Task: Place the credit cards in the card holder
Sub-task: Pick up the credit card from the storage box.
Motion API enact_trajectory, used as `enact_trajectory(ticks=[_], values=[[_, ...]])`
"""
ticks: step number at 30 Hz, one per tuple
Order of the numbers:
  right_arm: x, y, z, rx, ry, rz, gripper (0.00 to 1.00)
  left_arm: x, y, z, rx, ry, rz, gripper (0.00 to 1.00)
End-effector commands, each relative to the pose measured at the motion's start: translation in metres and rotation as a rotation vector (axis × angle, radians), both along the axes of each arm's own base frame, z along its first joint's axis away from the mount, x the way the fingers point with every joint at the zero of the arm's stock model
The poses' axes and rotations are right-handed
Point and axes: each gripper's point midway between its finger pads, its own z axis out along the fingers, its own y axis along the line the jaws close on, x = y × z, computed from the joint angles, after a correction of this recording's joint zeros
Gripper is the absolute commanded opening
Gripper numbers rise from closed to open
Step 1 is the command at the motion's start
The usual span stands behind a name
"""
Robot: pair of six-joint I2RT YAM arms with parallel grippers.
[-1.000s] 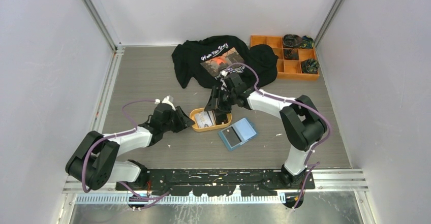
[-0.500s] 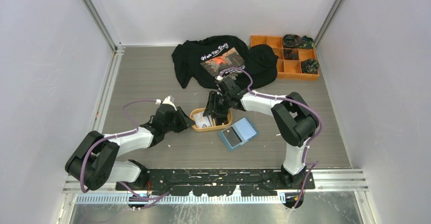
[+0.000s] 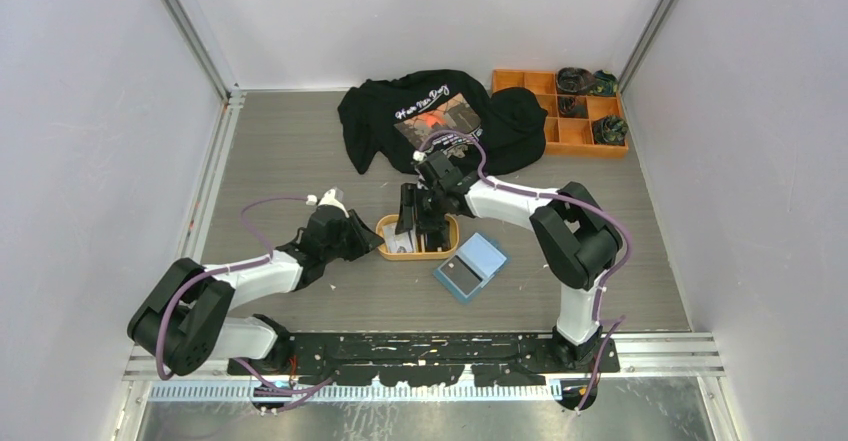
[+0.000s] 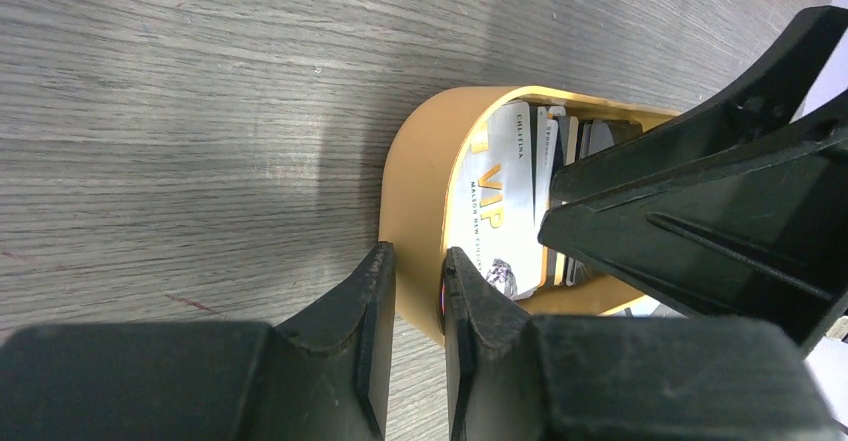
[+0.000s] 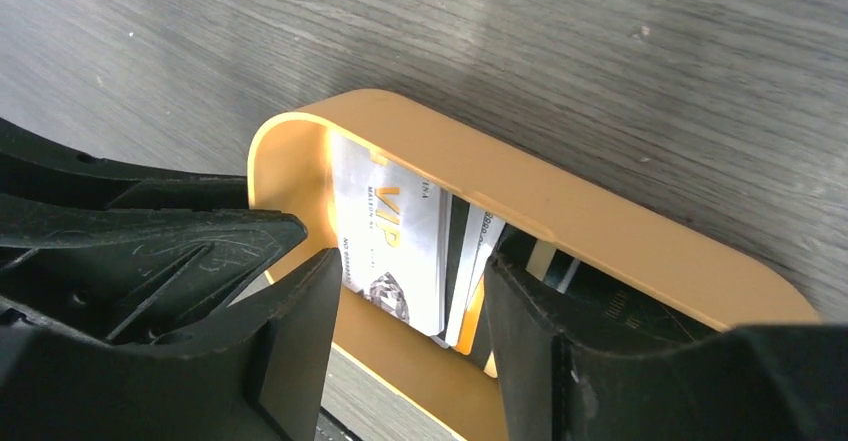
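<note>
The credit cards [image 5: 395, 231] stand bunched in an orange oval tray [image 3: 445, 251], a silver VIP card [image 4: 495, 201] in front, with white, dark and orange-tan ones behind it. My left gripper [image 4: 415, 266] is shut on the tray's left rim [image 4: 420, 171], one finger outside the wall and one inside. Over the tray, my right gripper [image 5: 410, 286] is open, its fingers [image 5: 310, 306] reaching down on either side of the card stack without clamping it. The card holder [image 3: 470, 265], teal-blue, lies open on the table just right of the tray.
A black printed T-shirt [image 3: 440, 116] lies crumpled behind the tray. An orange compartment box [image 3: 560, 111] with dark items sits at the back right. Metal rails border the grey wood-grain table [image 3: 300, 161].
My right gripper has moved left and lower over the tray, straddling the cards. My left gripper has closed on the tray's rim.
</note>
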Motion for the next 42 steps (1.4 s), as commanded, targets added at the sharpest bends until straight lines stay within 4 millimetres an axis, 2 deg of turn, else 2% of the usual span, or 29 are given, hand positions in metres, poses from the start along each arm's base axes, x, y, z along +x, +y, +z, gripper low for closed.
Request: enact_trajectory(ticks=[1,7,11,17,23,25,30,34,42], values=[[-0.017,0.018,-0.003,0.093,0.106,0.044,0.60,0.003,-0.008,0.014,-0.029,-0.038,-0.015,0.12],[-0.023,0.035,0.018,0.246,0.157,0.057,0.58,0.000,-0.008,0.016,-0.036,-0.041,-0.002,0.07],[-0.020,0.037,0.032,0.339,0.174,0.037,0.56,-0.001,-0.007,0.017,-0.042,-0.043,0.015,0.02],[-0.010,0.040,0.052,0.482,0.200,0.009,0.55,-0.002,-0.008,0.020,-0.044,-0.055,0.039,0.00],[-0.009,0.041,0.064,0.542,0.205,0.012,0.53,-0.003,-0.010,0.019,-0.051,-0.054,0.054,0.00],[-0.009,0.041,0.063,0.544,0.208,0.013,0.53,-0.004,-0.012,0.019,-0.052,-0.055,0.055,0.00],[-0.006,0.038,0.054,0.499,0.189,0.002,0.41,-0.004,-0.013,0.019,-0.052,-0.061,0.063,0.00],[-0.006,0.026,0.030,0.338,0.176,-0.007,0.40,-0.005,-0.013,0.020,-0.051,-0.064,0.063,0.00],[-0.012,0.028,0.019,0.280,0.181,0.021,0.43,-0.005,-0.016,0.021,-0.054,-0.068,0.062,0.00]])
